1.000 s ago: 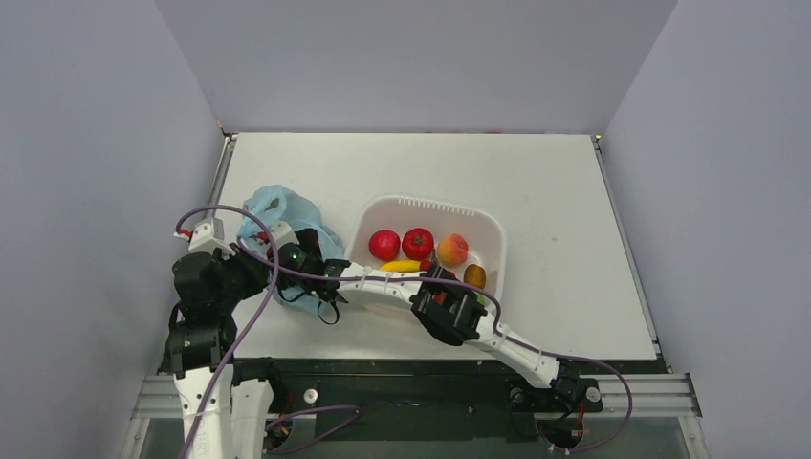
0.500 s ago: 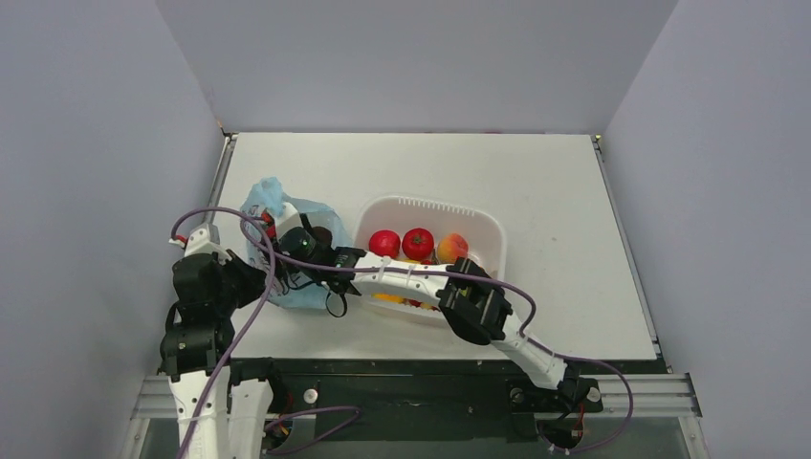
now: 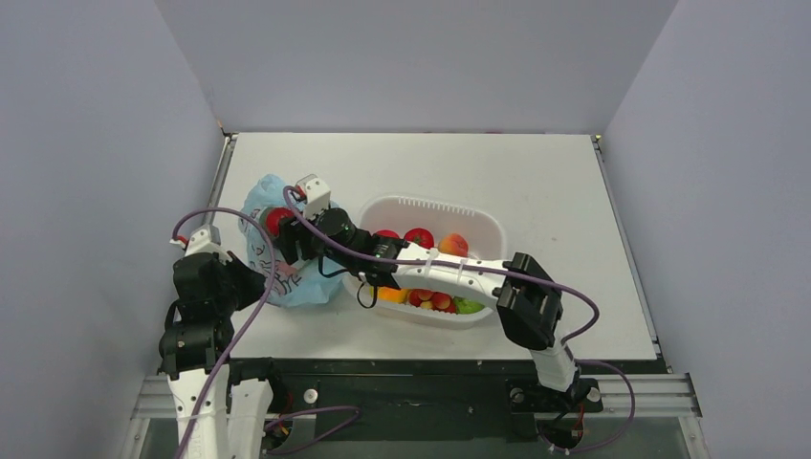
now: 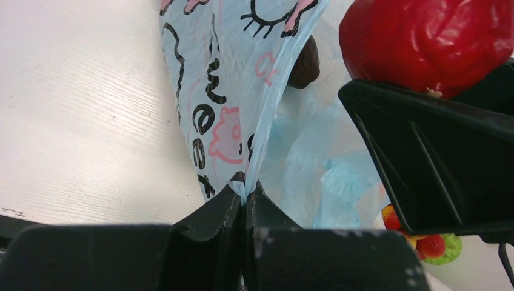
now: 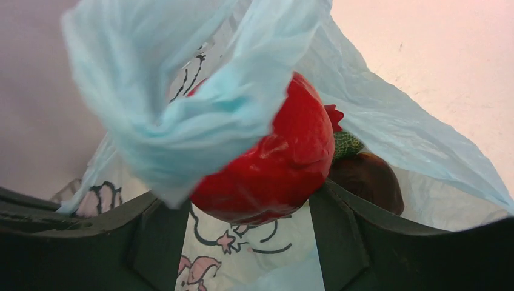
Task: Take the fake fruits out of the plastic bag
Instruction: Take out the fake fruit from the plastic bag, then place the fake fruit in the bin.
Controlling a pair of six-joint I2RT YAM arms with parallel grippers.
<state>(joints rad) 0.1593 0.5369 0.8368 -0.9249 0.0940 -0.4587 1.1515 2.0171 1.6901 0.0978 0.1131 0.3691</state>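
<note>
**Two hands engaged at the plastic bag**

One white tabletop (image 3: 536, 172) carries all items. The white tub (image 3: 430, 203) sits near its centre and contains an orange-pink peach (image 3: 453, 245) at the far side, with other fruits partly hidden under the right arm.

The plastic bag (image 3: 256, 251), light blue with pink-and-dark print, lies on the tabletop just left of the tub, mouth raised.

The right hand (image 3: 283, 231) reaches across the tub to the bag mouth. Its two fingers are closed on a red fruit (image 5: 273, 157), which sits at the bag opening with a fold of film draped over its top.

The left hand (image 4: 244, 195) is at the near edge of the bag, fingers pinched together on a ridge of the film.

A dark brown rounded item (image 5: 367, 179) lies inside the bag, just beside the red fruit; its identity cannot be determined.
</note>
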